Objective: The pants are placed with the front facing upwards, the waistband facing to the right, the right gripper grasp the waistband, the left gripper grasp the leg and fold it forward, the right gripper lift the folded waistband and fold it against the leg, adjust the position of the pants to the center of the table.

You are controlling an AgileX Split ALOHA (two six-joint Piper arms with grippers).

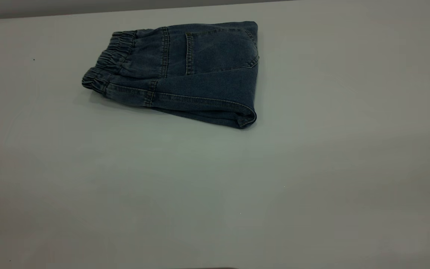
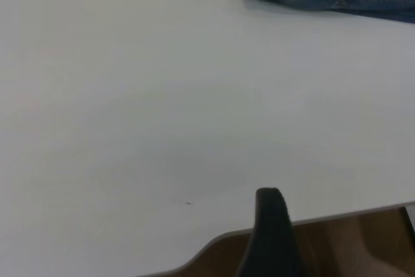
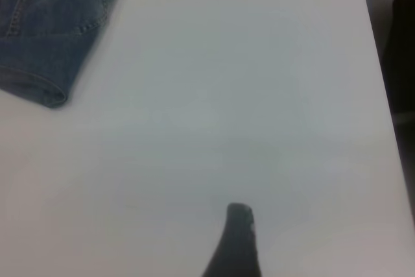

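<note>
a: pants [image 1: 185, 71], short blue denim, folded into a compact bundle, lying on the large plain white table [image 1: 237, 186] toward its far side, left of middle in the exterior view.
b: waistband?
a: gathered darker elastic waistband [image 1: 110, 63] at the bundle's left end, back patch pocket [image 1: 218, 50] facing up, folded edge at the right.
b: grippers?
a: black left gripper [image 2: 272, 238] near the table edge, well apart from the pants. black right gripper [image 3: 237, 244] over bare table, also well apart. only one fingertip shows each, can't tell wide or narrow. neither holds anything.
</note>
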